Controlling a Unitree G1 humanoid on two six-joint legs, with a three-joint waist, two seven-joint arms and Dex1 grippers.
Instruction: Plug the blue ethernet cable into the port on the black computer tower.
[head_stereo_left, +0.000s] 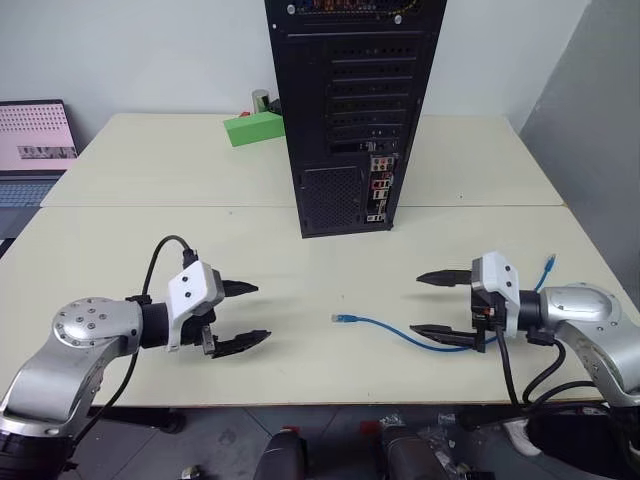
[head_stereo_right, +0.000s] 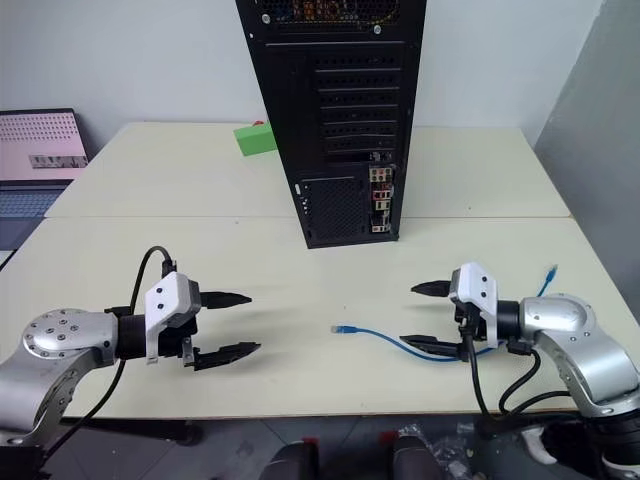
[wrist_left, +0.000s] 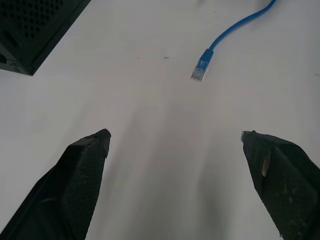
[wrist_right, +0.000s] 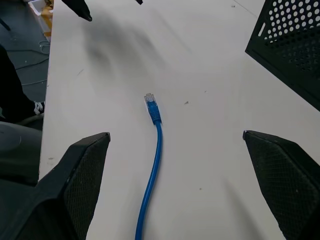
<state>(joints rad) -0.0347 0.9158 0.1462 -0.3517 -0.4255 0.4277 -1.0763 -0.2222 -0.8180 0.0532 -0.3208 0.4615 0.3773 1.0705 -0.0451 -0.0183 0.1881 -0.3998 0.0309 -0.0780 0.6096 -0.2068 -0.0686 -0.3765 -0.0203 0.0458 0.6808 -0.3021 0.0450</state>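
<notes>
Starting out: nothing gripped yet. Left gripper (head_stereo_left: 244, 316) and right gripper (head_stereo_left: 439, 303) both spread wide, empty. Blue ethernet cable (head_stereo_left: 400, 328) lies near the table's front edge, plug (wrist_right: 151, 103) between grippers. Black computer tower (head_stereo_left: 350, 110) stands mid-table, port (head_stereo_left: 379, 190) facing front. Next: pinch the plug.

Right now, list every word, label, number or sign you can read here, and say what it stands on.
None can be read.
The black computer tower: no legible marking; its coloured rear connector strip is too small to read.
The laptop screen: pink pattern with a blurred dark band, unreadable.
</notes>
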